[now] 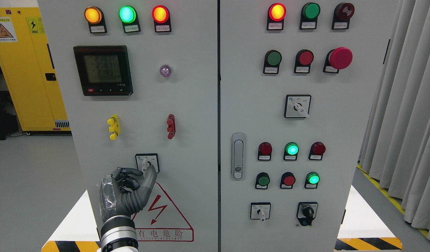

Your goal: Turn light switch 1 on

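The left hand [132, 187] pinches the switch [146, 163] above the warning sign [162, 217]. Its fingers might slip off mid-turn.

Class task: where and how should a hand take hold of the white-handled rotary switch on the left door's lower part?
Grip the rotary switch by its narrow white lever, pinching its two flat sides from straight in front. It stands out from the panel, pointing downward; the left hand is already beside it.

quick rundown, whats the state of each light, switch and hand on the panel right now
left robot hand: fingers on the rotary switch
top-left lamps: amber, green, red lit
top-right red lamp: lit
top-right green lamp: dark
lower green lamps: lit
meter: on
door handle: closed
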You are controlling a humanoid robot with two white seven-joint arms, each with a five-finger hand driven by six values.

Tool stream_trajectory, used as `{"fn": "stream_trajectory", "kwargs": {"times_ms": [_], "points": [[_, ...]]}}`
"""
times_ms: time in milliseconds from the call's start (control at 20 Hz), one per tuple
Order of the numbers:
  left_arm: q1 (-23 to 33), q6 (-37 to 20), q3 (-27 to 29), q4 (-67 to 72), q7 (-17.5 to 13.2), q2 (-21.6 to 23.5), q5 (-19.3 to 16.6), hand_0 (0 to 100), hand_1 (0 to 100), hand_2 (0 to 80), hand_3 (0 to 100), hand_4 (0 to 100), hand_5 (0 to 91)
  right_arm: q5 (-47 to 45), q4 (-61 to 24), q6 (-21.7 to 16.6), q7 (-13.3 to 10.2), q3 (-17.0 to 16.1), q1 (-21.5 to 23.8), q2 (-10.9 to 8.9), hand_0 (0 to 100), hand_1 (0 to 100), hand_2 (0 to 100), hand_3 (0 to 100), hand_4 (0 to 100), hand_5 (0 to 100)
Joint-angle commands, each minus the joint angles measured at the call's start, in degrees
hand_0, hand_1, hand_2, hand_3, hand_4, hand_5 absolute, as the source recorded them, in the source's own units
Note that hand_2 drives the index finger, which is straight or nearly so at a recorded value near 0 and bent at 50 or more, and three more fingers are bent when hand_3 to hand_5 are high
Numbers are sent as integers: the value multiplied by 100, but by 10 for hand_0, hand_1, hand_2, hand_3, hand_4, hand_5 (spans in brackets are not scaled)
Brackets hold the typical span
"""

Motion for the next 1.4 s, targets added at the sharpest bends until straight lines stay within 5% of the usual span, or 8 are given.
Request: {"fn": "stream_trajectory", "kwargs": {"times_ms": [0,1353], "points": [[-10,5,-28,13,-14,-3,-4,205,723,634,934,856,793,-167,0,4,5,0,-1,0,0,500,40,0,0,0],[-18,101,-28,31,-23,-3,-101,285,681,657,948,860,807,-167,0,4,5,0,-1,0,0,500,40,0,0,0]]}}
